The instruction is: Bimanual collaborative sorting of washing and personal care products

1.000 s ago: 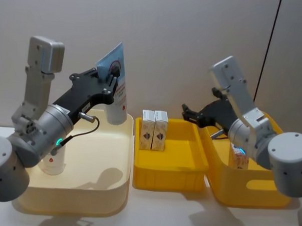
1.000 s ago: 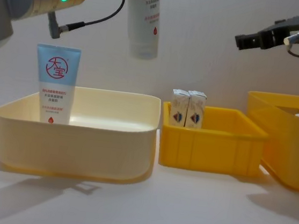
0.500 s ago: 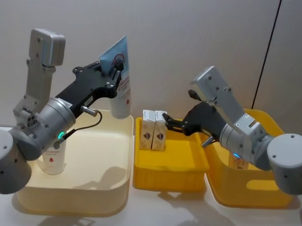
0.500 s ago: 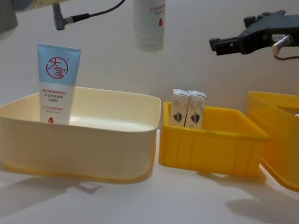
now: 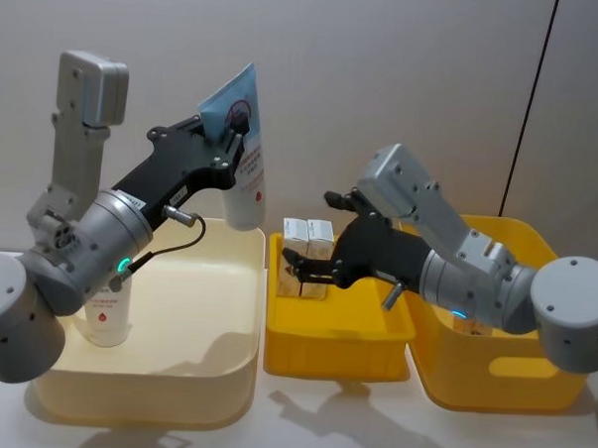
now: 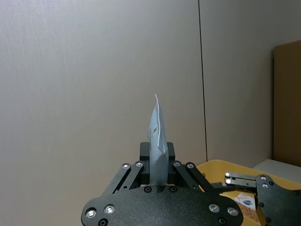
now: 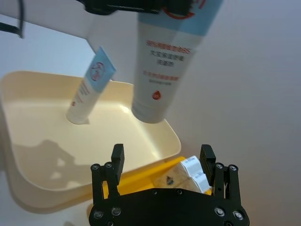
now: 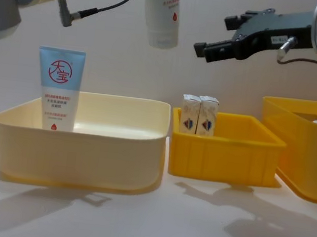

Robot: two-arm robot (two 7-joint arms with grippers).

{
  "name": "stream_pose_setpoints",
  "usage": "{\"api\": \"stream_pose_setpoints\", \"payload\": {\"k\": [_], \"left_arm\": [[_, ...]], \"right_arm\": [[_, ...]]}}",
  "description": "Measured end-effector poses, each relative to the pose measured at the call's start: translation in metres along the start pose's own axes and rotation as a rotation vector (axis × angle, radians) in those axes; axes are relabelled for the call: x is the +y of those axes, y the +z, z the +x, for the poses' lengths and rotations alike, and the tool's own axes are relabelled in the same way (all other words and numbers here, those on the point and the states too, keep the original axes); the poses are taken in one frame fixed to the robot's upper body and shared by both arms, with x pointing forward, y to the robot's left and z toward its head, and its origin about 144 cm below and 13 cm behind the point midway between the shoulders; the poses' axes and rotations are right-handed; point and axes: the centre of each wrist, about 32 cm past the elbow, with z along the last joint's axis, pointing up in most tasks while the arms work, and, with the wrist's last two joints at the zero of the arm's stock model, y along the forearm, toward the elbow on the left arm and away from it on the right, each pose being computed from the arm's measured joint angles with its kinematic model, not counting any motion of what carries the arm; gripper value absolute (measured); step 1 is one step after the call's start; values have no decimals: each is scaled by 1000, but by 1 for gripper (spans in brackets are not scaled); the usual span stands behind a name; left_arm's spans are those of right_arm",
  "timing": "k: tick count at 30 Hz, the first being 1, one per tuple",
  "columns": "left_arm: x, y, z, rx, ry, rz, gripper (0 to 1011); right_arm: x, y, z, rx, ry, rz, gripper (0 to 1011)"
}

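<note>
We hold one tube (image 5: 243,177) near upright, cap down, above the cream bin's (image 5: 196,319) far right corner, clamped in the left gripper (image 5: 226,149). A second tube (image 8: 58,90) stands near the bin's left wall. Just right of the bin, our right gripper (image 7: 162,155) hovers, jaws apart, over the cartons (image 8: 199,114). The held tube lies up and left of it, with open air between.

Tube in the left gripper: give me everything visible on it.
The held tube is a white, plastic-looking squeeze tube with a pale-blue crimped top, a red round logo, red print and a small red drop mark. It hangs in the air cap end down, slightly tilted, roughly above the far right corner of the cream bin. The left gripper is shut on its upper blue part. Nothing else touches it. The open right gripper is apart from it.
</note>
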Motion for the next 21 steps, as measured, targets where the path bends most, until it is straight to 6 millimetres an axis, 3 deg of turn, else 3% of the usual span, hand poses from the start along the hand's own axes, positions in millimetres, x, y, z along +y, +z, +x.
{"api": "stream_pose_setpoints", "payload": {"k": [10,21], "left_arm": [[4,-1,-3,9,4,-1,178],[11,-4,-6,22,16,6,178]], "right_arm": [[10,4,7,30,151,91,1001],[21,10,10,62,190,153,1001]]}}
